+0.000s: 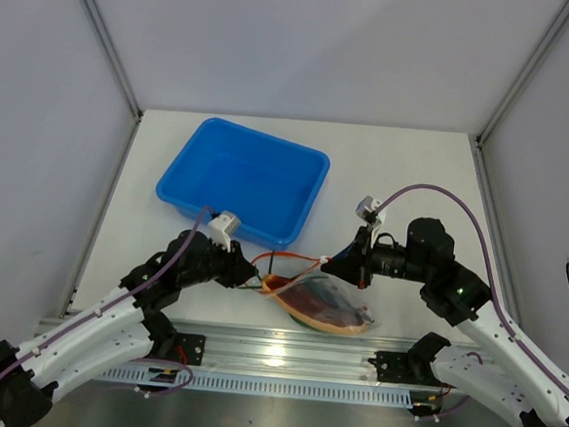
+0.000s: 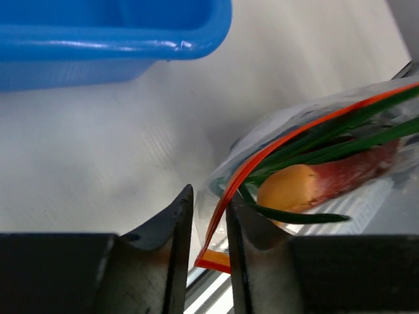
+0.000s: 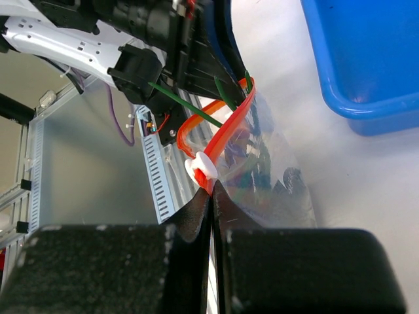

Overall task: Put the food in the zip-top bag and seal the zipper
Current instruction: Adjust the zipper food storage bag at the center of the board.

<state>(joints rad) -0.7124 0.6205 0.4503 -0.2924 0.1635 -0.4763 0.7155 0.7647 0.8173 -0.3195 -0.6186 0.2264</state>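
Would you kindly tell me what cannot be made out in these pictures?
- Top view: tips of the left claw and right claw, hidden by their own bodies; zipper closure too small to judge.
- Left wrist view: bag's far end, cut off by the right edge.
- Right wrist view: food, blurred behind crinkled plastic.

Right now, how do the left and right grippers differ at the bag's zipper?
On the left gripper the jaws stand apart with the end of the zipper between them; on the right gripper they are shut, pinching the zipper beside its white tip. Seen from above, the left gripper is at the strip's left end, the right gripper at its right end. Both meet the zip-top bag at its mouth.
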